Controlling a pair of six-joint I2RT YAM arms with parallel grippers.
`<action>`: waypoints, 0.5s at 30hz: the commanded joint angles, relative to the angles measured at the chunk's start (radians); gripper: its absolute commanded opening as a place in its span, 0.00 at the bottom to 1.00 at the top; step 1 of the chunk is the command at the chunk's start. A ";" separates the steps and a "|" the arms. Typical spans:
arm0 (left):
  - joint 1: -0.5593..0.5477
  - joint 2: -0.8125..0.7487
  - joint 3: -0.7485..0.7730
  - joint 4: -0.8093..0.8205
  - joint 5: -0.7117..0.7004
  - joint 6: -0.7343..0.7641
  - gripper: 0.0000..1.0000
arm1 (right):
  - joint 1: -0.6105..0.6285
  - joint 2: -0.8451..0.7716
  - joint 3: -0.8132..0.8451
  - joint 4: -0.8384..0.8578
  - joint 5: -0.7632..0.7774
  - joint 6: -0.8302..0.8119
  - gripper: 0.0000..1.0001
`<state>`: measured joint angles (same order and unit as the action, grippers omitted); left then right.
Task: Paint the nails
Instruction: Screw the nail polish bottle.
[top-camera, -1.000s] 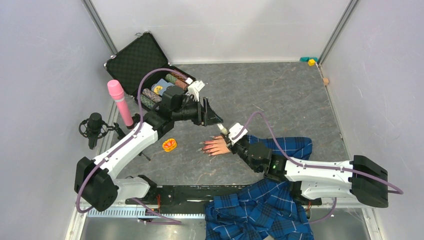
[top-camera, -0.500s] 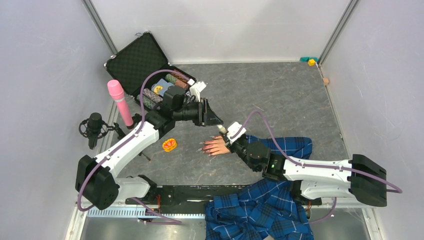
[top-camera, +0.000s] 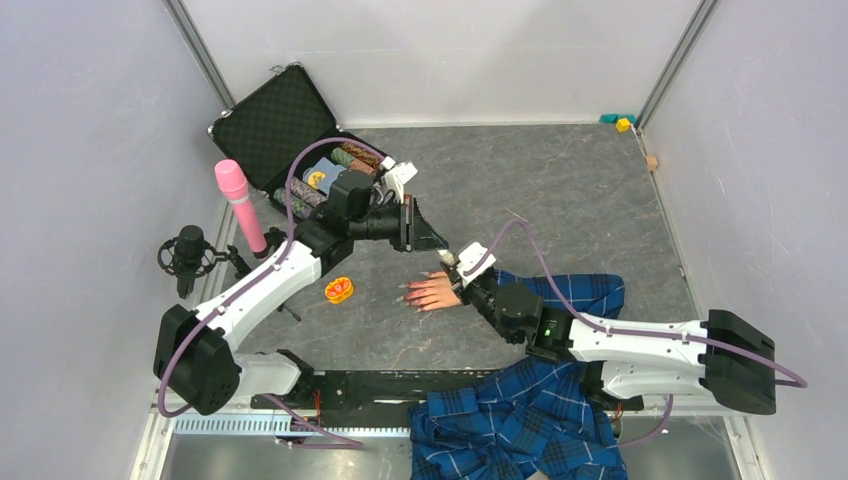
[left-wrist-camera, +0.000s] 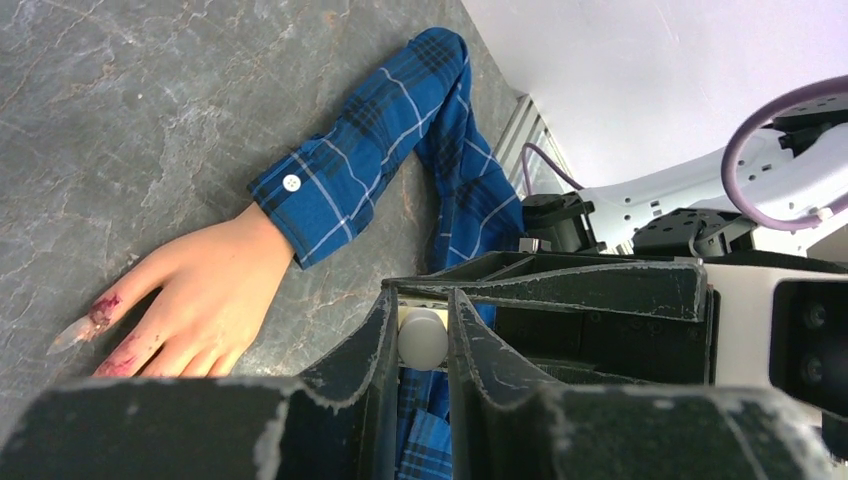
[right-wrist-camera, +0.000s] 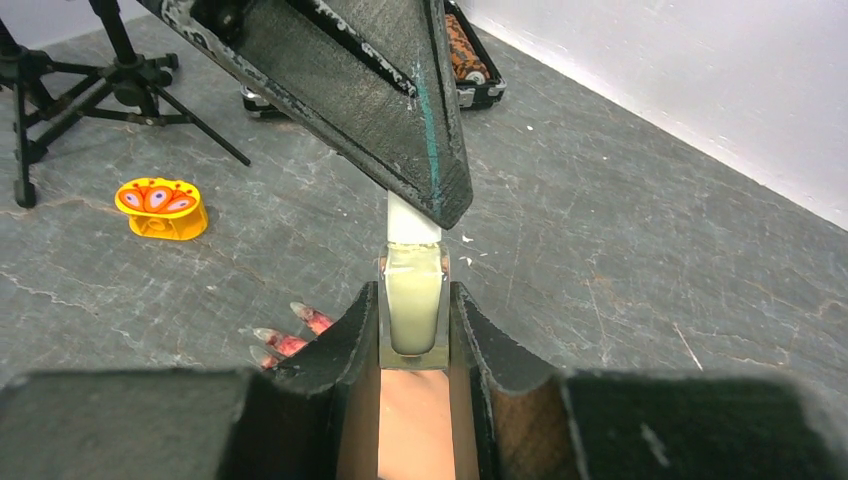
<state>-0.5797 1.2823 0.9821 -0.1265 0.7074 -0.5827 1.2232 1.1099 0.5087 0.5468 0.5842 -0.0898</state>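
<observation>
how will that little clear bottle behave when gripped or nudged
The bottle looks like smooth, rigid glass, probably slippery in the right gripper. Small, so likely light. Tall and narrow under its white cap, it may tip.

Robot lab cell (plain white walls, grey tabletop).

Overhead view: high, facing down on table, arm bases at 6 o'clock. Wrist views: close, low, facing each other; both catch bottle, mannequin hand.
</observation>
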 joint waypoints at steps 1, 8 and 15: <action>-0.021 -0.057 0.026 0.083 0.142 -0.002 0.02 | -0.019 -0.048 0.031 0.052 -0.073 0.048 0.00; -0.023 -0.148 0.024 0.121 0.200 0.058 0.02 | -0.104 -0.133 -0.016 0.117 -0.331 0.149 0.00; -0.044 -0.229 0.018 0.177 0.303 0.104 0.02 | -0.234 -0.161 -0.045 0.243 -0.706 0.324 0.00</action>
<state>-0.5800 1.1191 0.9821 -0.0235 0.8051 -0.5022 1.0512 0.9531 0.4778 0.6552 0.1085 0.1043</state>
